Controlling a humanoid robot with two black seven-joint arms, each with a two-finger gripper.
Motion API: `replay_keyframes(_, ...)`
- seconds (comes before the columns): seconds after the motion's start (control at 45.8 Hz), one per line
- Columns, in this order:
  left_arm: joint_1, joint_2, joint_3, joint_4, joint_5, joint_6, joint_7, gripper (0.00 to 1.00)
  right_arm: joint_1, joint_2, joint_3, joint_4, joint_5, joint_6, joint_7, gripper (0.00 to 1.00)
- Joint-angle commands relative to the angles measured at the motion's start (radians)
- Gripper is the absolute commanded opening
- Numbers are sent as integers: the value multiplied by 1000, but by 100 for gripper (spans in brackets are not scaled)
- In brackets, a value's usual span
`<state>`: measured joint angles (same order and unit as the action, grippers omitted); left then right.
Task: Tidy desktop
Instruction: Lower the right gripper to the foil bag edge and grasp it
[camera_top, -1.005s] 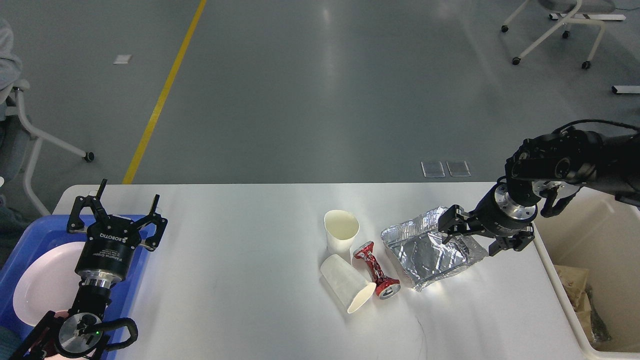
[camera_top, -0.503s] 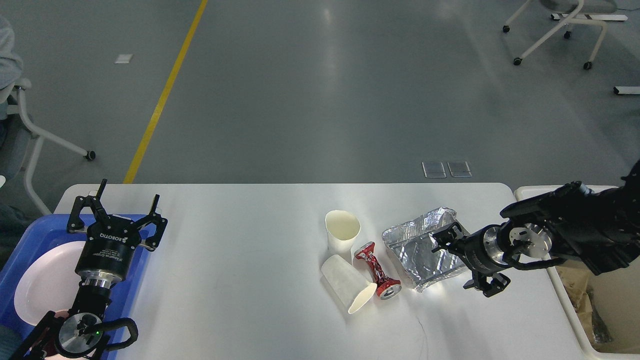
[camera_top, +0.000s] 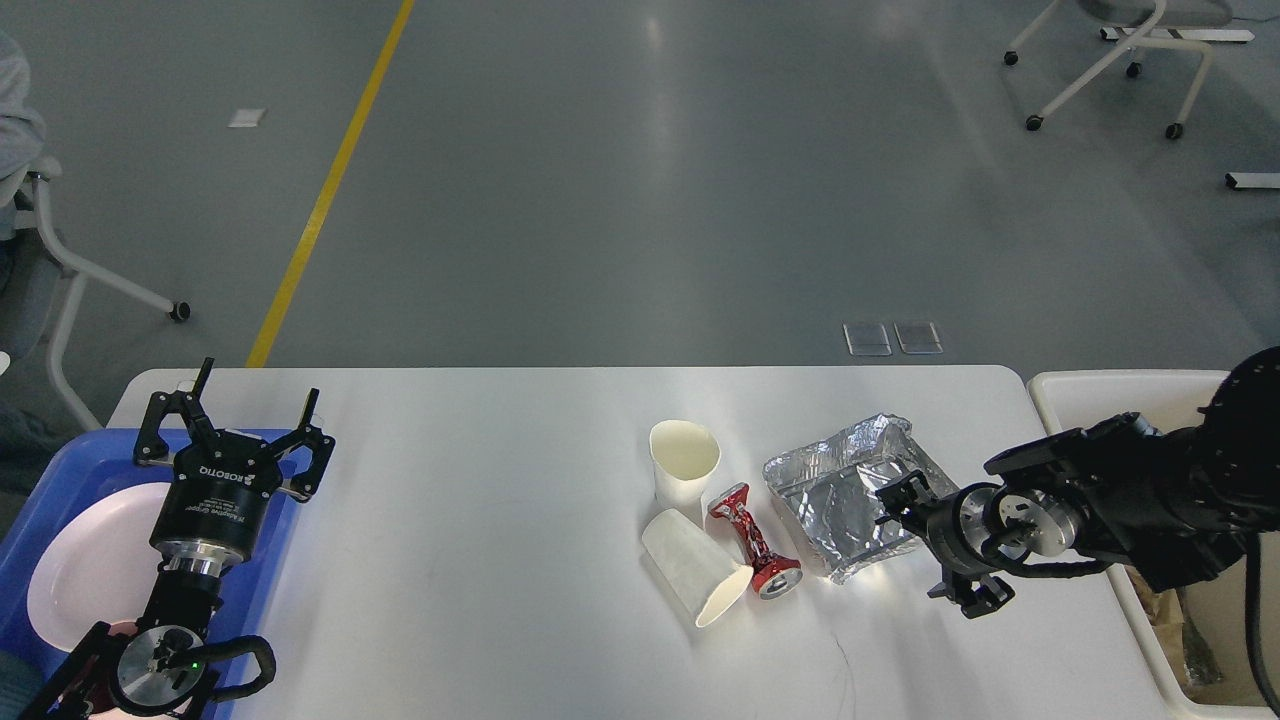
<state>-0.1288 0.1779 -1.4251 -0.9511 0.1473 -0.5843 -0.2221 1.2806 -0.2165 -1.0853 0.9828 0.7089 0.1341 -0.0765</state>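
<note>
The white desktop (camera_top: 480, 500) holds an upright paper cup (camera_top: 685, 455), a paper cup lying on its side (camera_top: 695, 575), a crushed red can (camera_top: 752, 540) and a crumpled foil tray (camera_top: 840, 495), all right of centre. My right gripper (camera_top: 915, 545) is open and low over the desktop. It points nearly straight down by the foil tray's right edge, and its upper finger overlaps that edge. It holds nothing. My left gripper (camera_top: 255, 400) is open and empty at the far left, above the blue tray's right edge.
A blue tray (camera_top: 60, 470) with a white plate (camera_top: 90, 570) sits at the desktop's left end. A cream bin (camera_top: 1100, 390) with some rubbish in it stands off the right end. Chairs stand on the floor beyond.
My right arm has swung down and towards me, from above the foil tray's far right corner to low beside its right edge. The left arm and the objects have not moved.
</note>
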Motion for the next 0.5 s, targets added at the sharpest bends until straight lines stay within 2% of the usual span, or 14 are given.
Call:
replay_keyframes(0.0, 0, 0, 0, 0, 0, 0, 1, 96, -15, 8, 1, -30, 35, -10, 0, 90)
replay_keyframes(0.044, 0, 0, 0, 0, 0, 0, 0, 96, -15, 11, 1, -32, 44, -11, 0, 85)
replay_keyframes(0.131, 0, 0, 0, 0, 0, 0, 1, 96, -23, 16, 1, -32, 54, -11, 0, 68)
replay_keyframes(0.197, 0, 0, 0, 0, 0, 0, 0, 96, -35, 22, 1, -35, 64, -14, 0, 59)
replay_keyframes(0.415, 0, 0, 0, 0, 0, 0, 0, 96, -43, 23, 2, -52, 84, -48, 0, 56)
replay_keyframes(0.437, 0, 0, 0, 0, 0, 0, 1, 96, -44, 23, 2, -53, 84, -51, 0, 55)
replay_keyframes(0.481, 0, 0, 0, 0, 0, 0, 0, 96, -46, 23, 5, -53, 84, -56, 0, 46)
